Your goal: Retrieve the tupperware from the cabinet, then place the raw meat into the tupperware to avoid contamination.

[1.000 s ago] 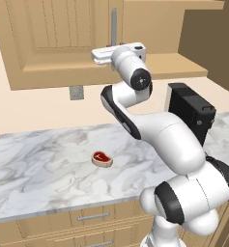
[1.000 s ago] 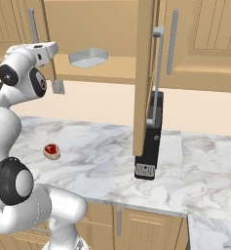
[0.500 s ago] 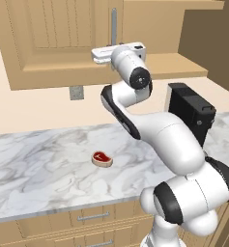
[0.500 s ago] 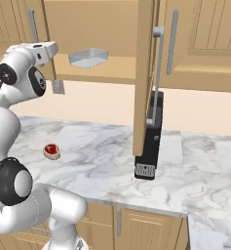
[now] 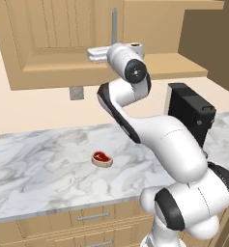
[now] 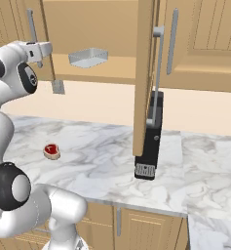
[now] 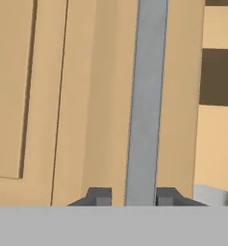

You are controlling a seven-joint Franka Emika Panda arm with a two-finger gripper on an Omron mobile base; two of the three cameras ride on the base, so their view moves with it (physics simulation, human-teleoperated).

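Observation:
The cabinet's left door (image 5: 63,43) is closed, and its grey bar handle (image 7: 143,120) runs up between my fingertips. My gripper (image 7: 133,197) is open around that bar, one tip on each side. From the base views my gripper (image 5: 111,52) (image 6: 40,51) sits at the lower part of the handle (image 6: 31,27). The tupperware (image 6: 89,57), pale grey and shallow, rests on the cabinet shelf (image 6: 112,73) to the right of my hand. The raw meat (image 5: 102,158) (image 6: 51,151) lies on the marble counter (image 5: 38,169) below.
The cabinet's right door (image 6: 145,73) hangs open edge-on with its own bar handle (image 6: 158,73). A tall black coffee machine (image 5: 191,113) (image 6: 151,141) stands on the counter beneath it. A wall outlet (image 5: 76,92) is under the shelf. Drawers (image 5: 92,217) run below the counter.
The fingers are now on either side of the door handle, not closed on it. The arm has shifted slightly; the door, the tupperware and the meat stay where they were.

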